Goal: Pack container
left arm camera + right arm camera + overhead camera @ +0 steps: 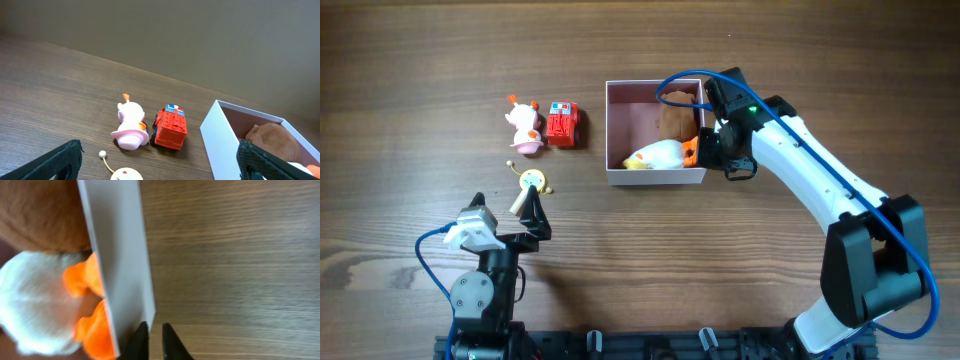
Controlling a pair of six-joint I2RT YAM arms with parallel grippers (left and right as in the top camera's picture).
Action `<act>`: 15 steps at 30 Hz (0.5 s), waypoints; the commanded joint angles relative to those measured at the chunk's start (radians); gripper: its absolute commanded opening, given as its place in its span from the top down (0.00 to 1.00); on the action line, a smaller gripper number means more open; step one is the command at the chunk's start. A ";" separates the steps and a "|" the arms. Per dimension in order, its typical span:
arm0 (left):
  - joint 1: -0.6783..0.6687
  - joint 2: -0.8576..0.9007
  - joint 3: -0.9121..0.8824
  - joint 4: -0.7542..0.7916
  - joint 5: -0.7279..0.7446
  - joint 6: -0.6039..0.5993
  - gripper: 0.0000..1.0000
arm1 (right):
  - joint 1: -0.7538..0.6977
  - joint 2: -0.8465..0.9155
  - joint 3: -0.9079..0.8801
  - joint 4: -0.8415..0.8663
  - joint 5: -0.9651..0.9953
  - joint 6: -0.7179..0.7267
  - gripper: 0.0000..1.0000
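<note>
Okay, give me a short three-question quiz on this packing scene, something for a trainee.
1. How many toys lie on the table outside the container?
2. True or false: the container is empty.
3. Which arm's gripper is at the container's wall? A. left B. right

Key:
1. Three: pink figure, red truck, yellow disc toy.
2. False; it holds a brown plush and a white duck plush.
3. B, the right gripper.

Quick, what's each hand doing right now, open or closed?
Left hand: wide open, holding nothing.
Right hand: almost closed, holding nothing, beside the container wall.
</note>
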State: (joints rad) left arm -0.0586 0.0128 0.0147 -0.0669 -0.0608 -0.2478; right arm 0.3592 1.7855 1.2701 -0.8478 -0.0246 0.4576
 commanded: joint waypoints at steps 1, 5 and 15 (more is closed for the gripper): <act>0.006 -0.008 -0.008 0.003 0.011 0.016 0.00 | 0.000 -0.009 -0.003 0.023 0.183 -0.014 0.50; 0.006 -0.008 -0.008 0.003 0.012 0.016 0.00 | -0.009 -0.009 -0.003 0.063 0.378 -0.040 0.17; 0.006 -0.008 -0.008 0.003 0.011 0.016 0.00 | -0.209 -0.009 -0.003 0.143 0.200 -0.204 0.05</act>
State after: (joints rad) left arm -0.0586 0.0128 0.0147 -0.0666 -0.0608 -0.2478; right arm 0.1986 1.7855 1.2690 -0.7280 0.2825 0.3527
